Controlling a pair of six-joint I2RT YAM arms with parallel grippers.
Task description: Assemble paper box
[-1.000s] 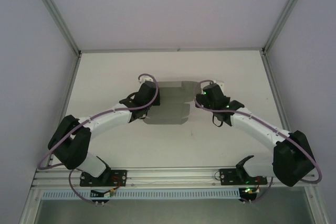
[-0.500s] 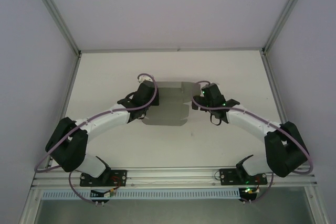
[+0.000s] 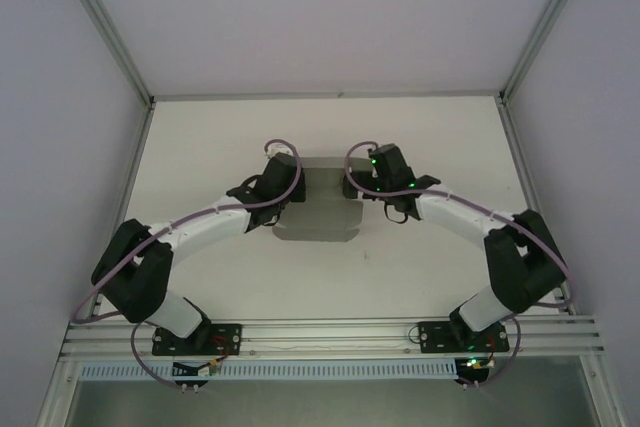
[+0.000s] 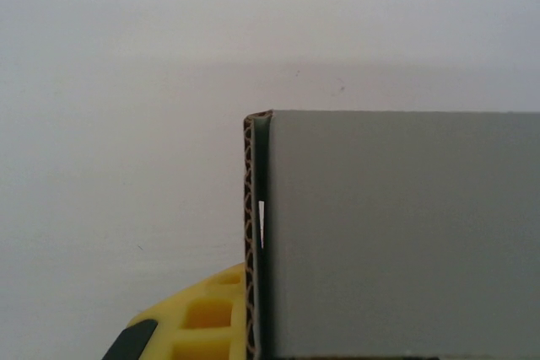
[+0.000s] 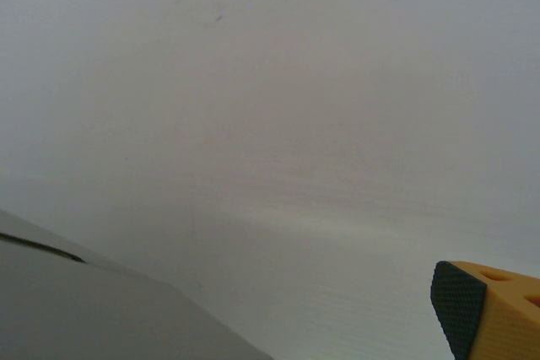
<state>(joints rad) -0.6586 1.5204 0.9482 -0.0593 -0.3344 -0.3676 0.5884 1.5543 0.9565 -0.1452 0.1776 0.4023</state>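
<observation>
The paper box (image 3: 322, 209) lies about the middle of the desk (image 3: 430, 137), between the two wrists. It is a grey card, partly folded. The left claw (image 3: 296, 185) is clamped tight on the box's left edge. In the left wrist view the folded wall, with its corrugated edge showing, stands right against the yellow finger (image 4: 202, 326).

The right claw (image 3: 352, 185) sits at the box's right edge with its jaws spread wide and nothing between them. In the right wrist view its padded finger (image 5: 481, 309) hangs over bare desk, with the grey card low on the left and apart from it.

The step in hand looks like raising the side walls: the left one is pinned and the right one is not yet taken. The next move likely calls for the right claw to straddle the right flap and close on it, or push it upright, while the left claw steadies the box.
</observation>
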